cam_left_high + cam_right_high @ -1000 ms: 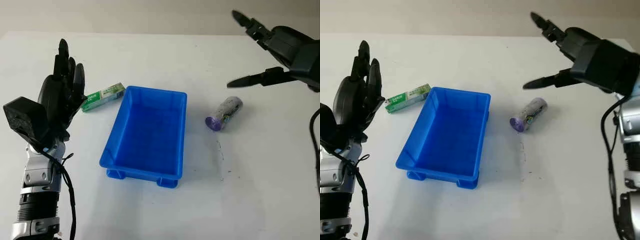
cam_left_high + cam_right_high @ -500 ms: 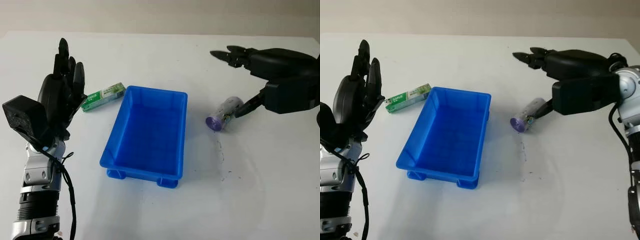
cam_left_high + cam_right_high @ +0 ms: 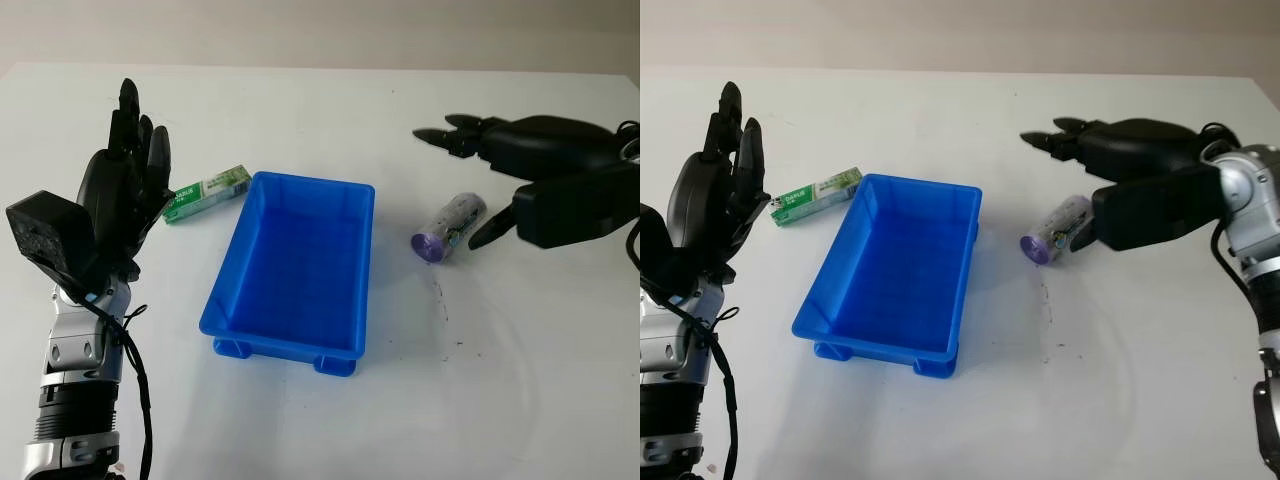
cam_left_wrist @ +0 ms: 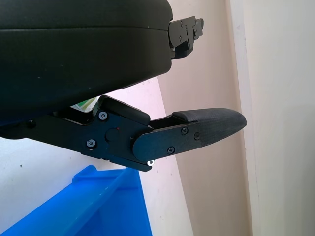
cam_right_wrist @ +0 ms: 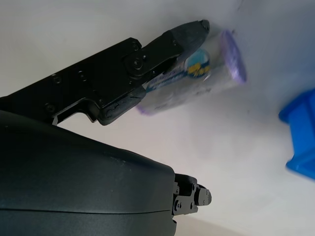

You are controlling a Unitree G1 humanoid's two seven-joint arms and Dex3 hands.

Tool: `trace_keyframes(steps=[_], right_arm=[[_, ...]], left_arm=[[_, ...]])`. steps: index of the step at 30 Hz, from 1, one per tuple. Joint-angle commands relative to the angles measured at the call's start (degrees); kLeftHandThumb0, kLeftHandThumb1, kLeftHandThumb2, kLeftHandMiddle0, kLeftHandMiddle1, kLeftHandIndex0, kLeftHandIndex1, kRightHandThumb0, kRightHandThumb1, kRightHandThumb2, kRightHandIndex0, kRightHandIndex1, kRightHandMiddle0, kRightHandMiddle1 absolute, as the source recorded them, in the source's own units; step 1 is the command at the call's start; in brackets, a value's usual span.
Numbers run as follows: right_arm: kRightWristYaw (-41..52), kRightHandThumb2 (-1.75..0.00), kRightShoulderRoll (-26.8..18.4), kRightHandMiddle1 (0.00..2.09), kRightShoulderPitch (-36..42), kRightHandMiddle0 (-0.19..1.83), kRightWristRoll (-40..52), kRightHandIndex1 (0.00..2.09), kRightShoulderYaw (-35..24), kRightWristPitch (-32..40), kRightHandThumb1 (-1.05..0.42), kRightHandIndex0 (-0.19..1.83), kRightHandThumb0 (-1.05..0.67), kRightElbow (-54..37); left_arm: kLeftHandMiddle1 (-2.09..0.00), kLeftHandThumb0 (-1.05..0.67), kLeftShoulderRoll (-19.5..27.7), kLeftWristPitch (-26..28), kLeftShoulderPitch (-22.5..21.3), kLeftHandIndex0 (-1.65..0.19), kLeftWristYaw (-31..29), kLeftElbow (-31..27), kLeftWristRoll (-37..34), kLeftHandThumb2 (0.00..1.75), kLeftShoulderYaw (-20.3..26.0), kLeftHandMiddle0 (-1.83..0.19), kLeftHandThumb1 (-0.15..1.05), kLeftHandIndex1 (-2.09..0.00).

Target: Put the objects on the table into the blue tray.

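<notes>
Fingers (image 3: 452, 130) (R hand (image 3: 545, 175), open) hover above purple roll (image 3: 449, 228).

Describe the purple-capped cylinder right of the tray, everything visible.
The cylinder is a small tube-like container lying on its side on the white table, to the right of the blue tray and apart from it. Its round purple end faces the camera and slightly toward the tray; the body looks pale and glossy with a printed blue-and-yellow label. The open right hand is still above it: the thumb tip hovers over its side, not yet touching. It is not lifted.
</notes>
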Motion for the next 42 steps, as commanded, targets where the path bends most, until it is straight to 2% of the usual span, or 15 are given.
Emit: trace_keyframes(steps=[1, 9, 17, 20, 25, 30, 31, 32, 33, 34, 35, 37, 38, 40, 42], right_arm=[[-1.01, -0.05, 0.77, 0.05, 0.71, -0.06, -0.42, 0.05, 0.76, -0.79, -0.8, -0.12, -0.61, 0.63], [-4.23, -0.05, 1.97, 0.06, 0.95, -0.03, -1.51, 0.07, 2.41, -3.65, -0.78, -0.08, -0.59, 4.32], [-4.98, -0.05, 2.53, 0.07, 2.05, 0.01, -1.67, 0.08, 2.55, -3.59, -0.78, -0.04, -0.48, 4.51], [-6.13, -0.06, 2.66, 0.09, 2.8, 0.09, -1.92, 0.12, 2.32, -3.34, -0.8, 0.07, -0.36, 4.28], [-9.08, -0.06, 2.56, 0.15, 2.89, 0.42, -2.72, 0.23, 2.24, -5.42, -0.84, 0.43, -0.23, 5.86], [-10.37, -0.07, 2.53, 0.23, 2.75, 0.57, -3.21, 0.3, 2.65, -7.04, -0.87, 0.56, -0.2, 7.88], [-10.87, -0.06, 2.41, 0.35, 2.7, 0.56, -3.6, 0.35, 2.87, -7.67, -0.89, 0.57, -0.2, 8.48], [-11.27, -0.06, 2.34, 0.62, 2.64, 0.48, -3.91, 0.48, 3.02, -8.16, -0.92, 0.56, -0.21, 8.96], [-12.32, -0.06, 2.14, 0.76, 2.49, 0.43, -4.88, 0.56, 3.41, -8.94, -0.93, 0.53, -0.21, 9.74], [-13.26, -0.06, 1.97, 0.98, 2.33, 0.39, -5.91, 0.86, 3.81, -9.36, -0.94, 0.45, -0.23, 10.32], [-14.01, -0.05, 1.92, 1.25, 2.19, 0.32, -6.63, 1.29, 4.08, -9.64, -0.95, 0.31, -0.25, 10.83], [-16.14, -0.05, 1.9, 1.6, 2.06, 0.25, -8.2, 1.71, 4.59, -9.83, -0.94, 0.2, -0.26, 11.38], [-17.94, -0.05, 1.86, 1.85, 2.01, 0.24, -9.4, 1.93, 4.94, -10.02, -0.92, 0.2, -0.29, 11.61], [-22.66, -0.05, 1.41, 2.03, 1.72, 0.31, -12.79, 2.05, 6.11, -11.32, -0.9, 0.33, -0.33, 12.12], [-26.15, -0.06, 1.03, 2.08, 1.38, 0.41, -15.65, 2.09, 7.05, -11.94, -0.92, 0.52, -0.42, 12.21]], left_arm=[[0.0, -0.76, 0.81, -0.2, -0.67, 0.19, -0.31, 0.08, 0.19, 0.61, 0.07, 0.19, 1.05, 0.0], [0.0, -0.75, 0.94, -0.4, -0.37, 0.19, -0.5, -0.26, 0.2, 0.62, 0.28, 0.19, 1.05, 0.0], [0.0, -0.76, 1.15, -0.25, -0.29, 0.19, -0.65, 0.06, 0.18, 0.62, 0.36, 0.19, 1.05, 0.0], [0.0, -0.76, 1.14, -0.13, -0.24, 0.19, -0.56, -0.15, 0.23, 0.62, 0.34, 0.19, 1.05, 0.0], [0.0, -0.75, 1.16, -0.31, -0.35, 0.19, -0.7, -0.03, 0.2, 0.62, 0.25, 0.19, 1.05, 0.0], [0.0, -0.75, 1.12, -0.34, -0.49, 0.19, -0.83, 0.06, 0.11, 0.62, 0.28, 0.19, 1.05, 0.0], [0.0, -0.75, 1.19, -0.52, -0.49, 0.19, -0.91, 0.15, 0.12, 0.62, 0.31, 0.19, 1.05, 0.0], [0.0, -0.75, 1.24, -0.65, -0.48, 0.19, -0.97, 0.22, 0.13, 0.62, 0.33, 0.19, 1.05, 0.0], [0.0, -0.75, 1.32, -0.82, -0.51, 0.19, -1.03, 0.37, 0.16, 0.62, 0.38, 0.19, 1.05, 0.0], [0.0, -0.75, 1.37, -0.91, -0.52, 0.19, -1.03, 0.42, 0.17, 0.62, 0.44, 0.19, 1.05, 0.0], [0.0, -0.75, 1.46, -0.9, -0.51, 0.19, -1.12, 0.46, 0.09, 0.62, 0.5, 0.19, 1.05, 0.0], [0.0, -0.75, 1.63, -1.08, -0.53, 0.19, -1.32, 0.72, -0.08, 0.62, 0.63, 0.19, 1.05, 0.0], [0.0, -0.75, 1.73, -1.14, -0.55, 0.19, -1.45, 0.86, -0.16, 0.62, 0.67, 0.19, 1.05, 0.0], [0.0, -0.74, 1.83, -1.29, -0.58, 0.19, -1.59, 1.05, -0.27, 0.62, 0.75, 0.19, 1.05, 0.0], [0.0, -0.74, 1.85, -1.39, -0.6, 0.19, -1.61, 1.04, -0.23, 0.62, 0.74, 0.19, 1.05, 0.0]])
